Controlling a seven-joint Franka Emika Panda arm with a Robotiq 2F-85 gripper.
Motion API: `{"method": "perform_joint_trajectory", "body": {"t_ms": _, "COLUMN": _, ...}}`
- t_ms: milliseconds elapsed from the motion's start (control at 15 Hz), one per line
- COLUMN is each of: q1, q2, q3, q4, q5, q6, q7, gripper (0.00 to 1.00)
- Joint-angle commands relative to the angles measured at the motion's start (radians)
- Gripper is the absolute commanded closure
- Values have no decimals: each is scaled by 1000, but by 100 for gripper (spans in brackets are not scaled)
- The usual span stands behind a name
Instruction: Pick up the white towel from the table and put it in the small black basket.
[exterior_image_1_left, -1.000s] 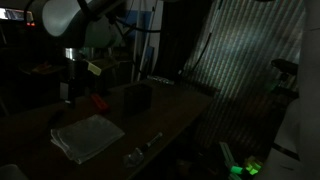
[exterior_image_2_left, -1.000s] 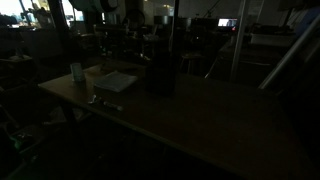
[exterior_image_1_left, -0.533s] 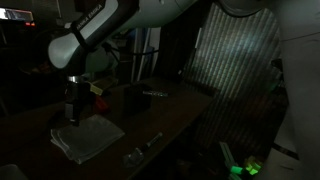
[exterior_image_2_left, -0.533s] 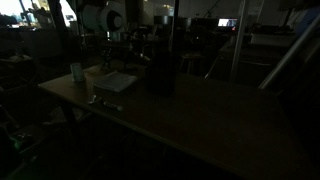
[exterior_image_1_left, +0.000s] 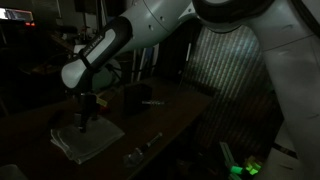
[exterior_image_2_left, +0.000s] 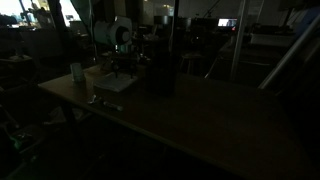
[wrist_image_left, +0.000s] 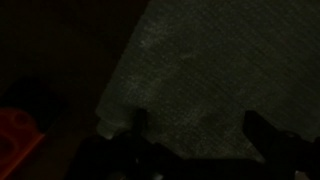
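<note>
The room is very dark. The white towel (exterior_image_1_left: 92, 138) lies folded flat on the table; it also shows in an exterior view (exterior_image_2_left: 116, 82) and fills most of the wrist view (wrist_image_left: 220, 70). My gripper (exterior_image_1_left: 84, 118) hangs just above the towel's back edge, also seen in an exterior view (exterior_image_2_left: 121, 68). In the wrist view its two fingers stand wide apart over the cloth (wrist_image_left: 195, 125), open and empty. The small black basket (exterior_image_1_left: 137, 96) stands behind the towel on the table; it is a dark upright shape in an exterior view (exterior_image_2_left: 161, 72).
A red object (wrist_image_left: 18, 150) lies beside the towel. A small cup (exterior_image_2_left: 76, 72) stands near the table's corner. Small metal items (exterior_image_1_left: 140, 150) lie at the table's front edge. A corrugated panel (exterior_image_1_left: 235, 50) leans beside the table.
The arm has swung down and forward over the towel; the gripper has lowered from high above the towel to just above it.
</note>
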Motion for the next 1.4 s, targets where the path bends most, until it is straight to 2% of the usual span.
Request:
{"method": "perform_joint_trajectory", "body": {"t_ms": 0, "q1": -9, "q2": 45, "q3": 16, "q4": 33, "q5": -13, "q6": -2, "q7": -23, "gripper": 0}}
{"method": "perform_joint_trajectory", "body": {"t_ms": 67, "q1": -9, "q2": 45, "q3": 20, "q4": 26, "q5": -8, "q6": -8, "q7": -23, "gripper": 3}}
{"method": "perform_joint_trajectory", "body": {"t_ms": 133, "q1": -10, "q2": 41, "q3": 25, "q4": 19, "q5": -4, "q6": -12, "q7": -24, "gripper": 27}}
{"method": "perform_joint_trajectory", "body": {"t_ms": 267, "q1": -5, "q2": 26, "q3": 28, "q4": 6, "q5": -1, "q6": -22, "q7": -8, "gripper": 30}}
{"method": "perform_joint_trajectory", "body": {"t_ms": 600, "q1": -6, "q2": -35, "q3": 37, "q4": -34, "q5": 15, "q6": -66, "q7": 25, "gripper": 70}}
{"method": "perform_joint_trajectory", "body": {"t_ms": 867, "q1": -2, "q2": -85, "q3": 35, "q4": -53, "q5": 22, "q6": -115, "q7": 54, "gripper": 98}}
{"method": "perform_joint_trajectory", "body": {"t_ms": 1333, "q1": 13, "q2": -239, "q3": 0, "q4": -91, "q5": -11, "q6": -180, "q7": 148, "gripper": 97}}
